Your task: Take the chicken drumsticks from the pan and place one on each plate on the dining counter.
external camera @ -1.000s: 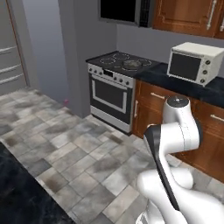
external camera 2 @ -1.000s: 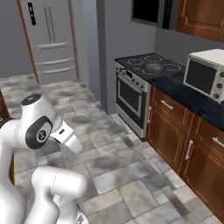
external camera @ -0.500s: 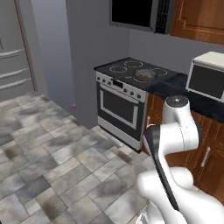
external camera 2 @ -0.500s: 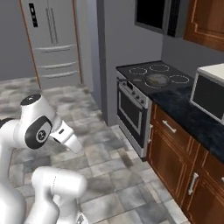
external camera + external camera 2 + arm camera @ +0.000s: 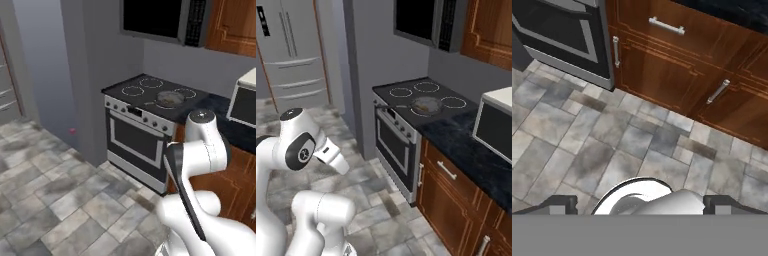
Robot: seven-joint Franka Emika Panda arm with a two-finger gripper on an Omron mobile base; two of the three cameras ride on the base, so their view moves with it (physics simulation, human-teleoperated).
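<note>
The pan (image 5: 169,98) sits on the right front burner of the black stove (image 5: 131,115), its dark handle pointing left. It also appears in the right base view as the pan (image 5: 427,105) with orange-brown chicken drumsticks (image 5: 429,104) inside, too small to tell apart. My gripper (image 5: 642,204) hangs low over the tiled floor, well short of the stove. It is open, with its dark fingertips (image 5: 559,203) far apart and nothing held. The plates and the dining counter are out of view.
A white microwave (image 5: 497,127) stands on the black counter right of the stove. Wood cabinets (image 5: 677,65) with metal handles run below it. A grey wall column (image 5: 75,65) flanks the stove's left, and a steel fridge (image 5: 291,45) stands farther left. Tiled floor (image 5: 55,200) lies in front.
The base has moved, so the whole scene has shifted: the stove and pan are nearer and more central, and the microwave has slid to the right edge. The arm's pose is unchanged.
</note>
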